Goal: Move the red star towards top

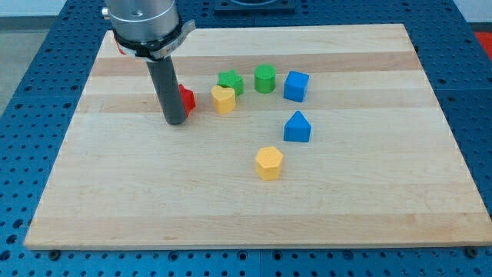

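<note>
- My tip [176, 121], the bottom end of the straight dark rod, is planted on the pale wooden board [154, 208] in its left half, closer to the top edge than the bottom one.
- Right behind it, on the rod's right side, sits the small red star-shaped block [187, 98]. It looks like it's touching the rod or as good as (the rod covers most of it, so I only see a red sliver and can't really confirm the star shape).
- No hand or jaws on this rig, so nothing is open, closed or held. It's just a rod that shoves things.
- Just beside the red block to the right is the yellow heart-shaped block [224, 99], very near, maybe touching.
- Further right, in a rough row: a green star-ish block [230, 81], a green rounded block [265, 78] and a blue cube [296, 85].
- Lower down, nearer the middle of the board: a blue triangular block [297, 127] and a yellow hexagonal block [269, 162].
- Progress, my guess: early to middling. The red star still has a fair strip of bare board between it and the top edge.
- What's left: the tip sits at the star's lower-left, so pushing from there should work, though I'd want it more squarely on the bottom-edge side so the star goes up and not into the yellow heart.
</note>
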